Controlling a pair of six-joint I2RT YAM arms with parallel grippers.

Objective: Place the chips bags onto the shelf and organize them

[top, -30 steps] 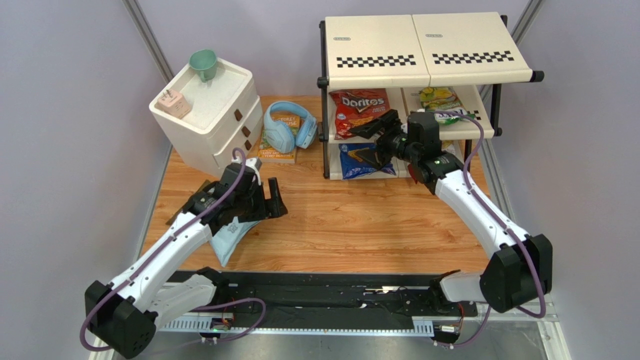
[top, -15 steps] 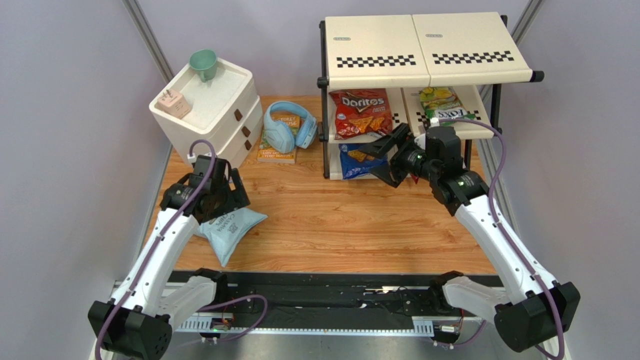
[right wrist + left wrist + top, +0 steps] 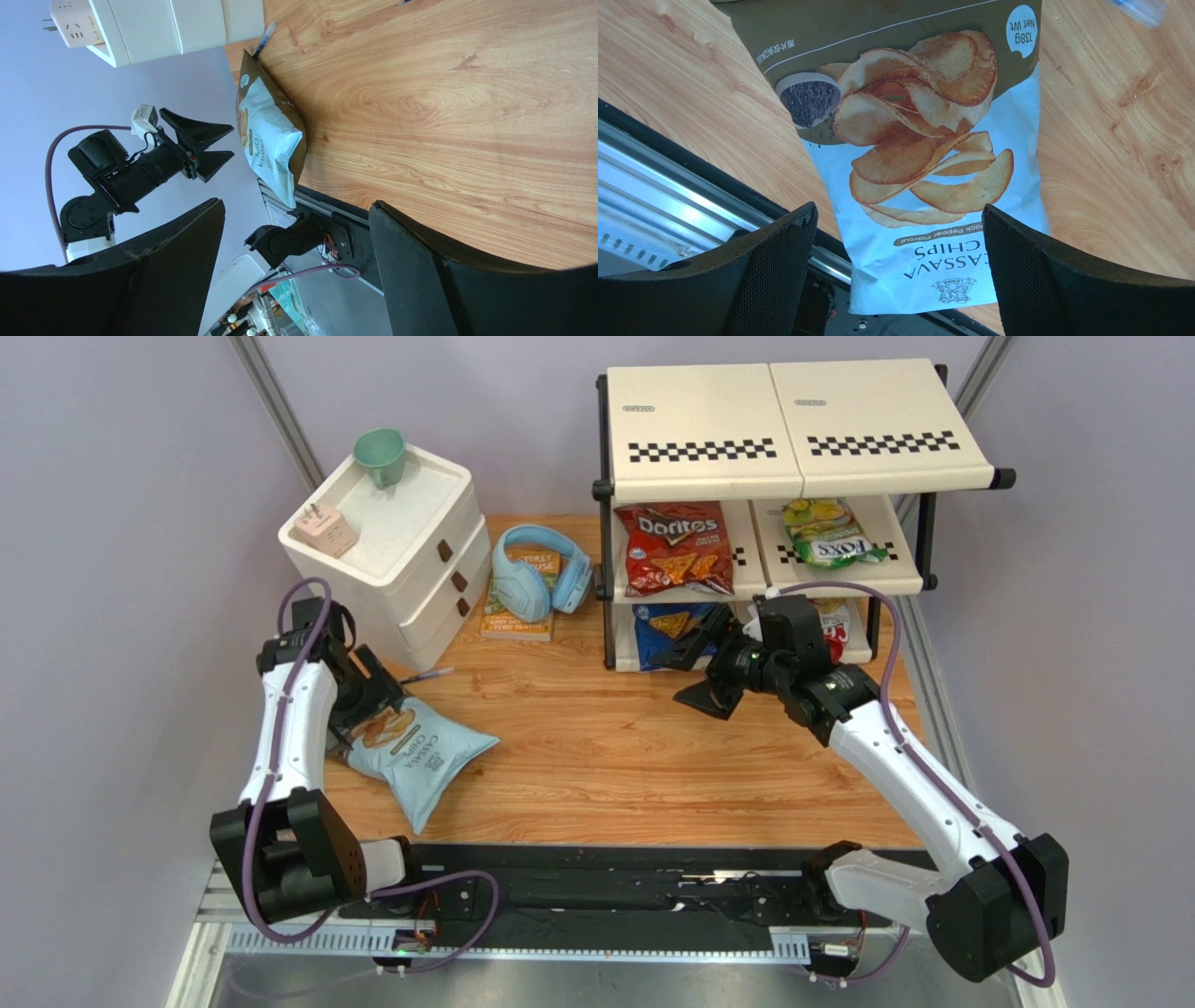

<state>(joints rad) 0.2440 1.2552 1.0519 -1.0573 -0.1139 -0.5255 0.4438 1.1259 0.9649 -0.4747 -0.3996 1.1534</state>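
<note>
Left pincer: spread wide, pinching nothing. Hangs over the large pale-blue cassava bag, which lies flat on the wooden table directly beneath, its brown top nearest the fingers and its printed end towards the table's near edge. No contact visible.

Right pincer: also spread, empty, high over the table. Just behind it, the cream shelf. Already stocked: red Doritos bag and green-yellow bag on the middle tier, blue Doritos bag on the bottom tier close beside the right pincer, white-and-red bag partly hidden by that arm. Top tier bare.

Far side of the left pincer: white cabinet; further along, blue headphones on an orange book.

Likely next: closing on the cassava bag, the last one off the shelf.

Possible trouble:
- Slippery, air-filled foil; a pinch on the puffed middle could slide off or crush the chips. Safer at the flat brown seam.
- Bag close to the table's near edge; a glancing touch could push it onto the rail.
- Right arm parked between bag and shelf; a straight carry risks a collision.
- Lower tiers crowded; forcing this big bag in could dislodge the others.
</note>
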